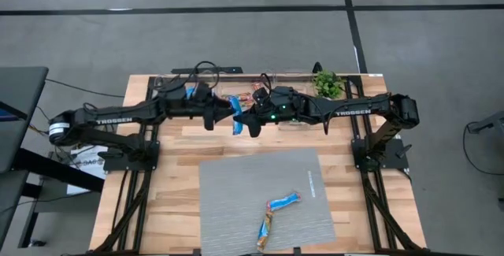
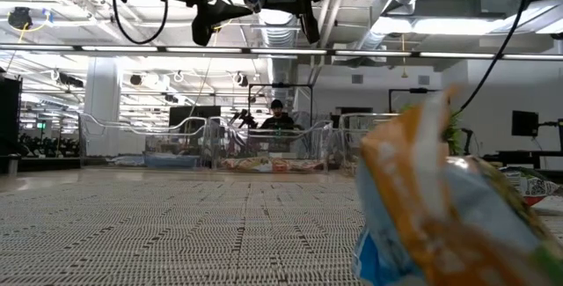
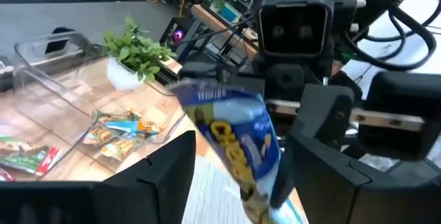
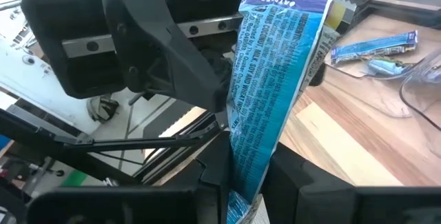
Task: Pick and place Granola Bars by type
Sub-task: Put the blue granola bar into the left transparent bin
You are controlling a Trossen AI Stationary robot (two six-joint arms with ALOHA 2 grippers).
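A: Where's the blue bar (image 1: 237, 116) sitting rn?

B: It's hanging mid-air over the wooden table (image 1: 173, 169), betw. both grippers, near the far edge. Left gripper (image 1: 223, 115) is reaching in from the left, right gripper (image 1: 253, 119) from the right; arms are stretching horizontally & meeting tip to tip.

A: Who's holding it?

B: The right gripper, looks like. In the right wrist view the right one's fingers (image 4: 220, 176) are pinching the bar's lower end, wrapper standing upright. In the left wrist view the left one's fingers (image 3: 172, 172) are flanking the same bar and touching its wrapper.

A: Other bars?

B: One mostly blue bar and one orange-brown bar (image 1: 273, 217) are lying end to end on the grey mat (image 1: 236, 185), near-side. More bars are lying in the clear trays (image 1: 272, 79) at the far edge, beside the potted plant (image 1: 327, 83). A blurred wrapper (image 2: 440, 207) is filling the low view's foreground.
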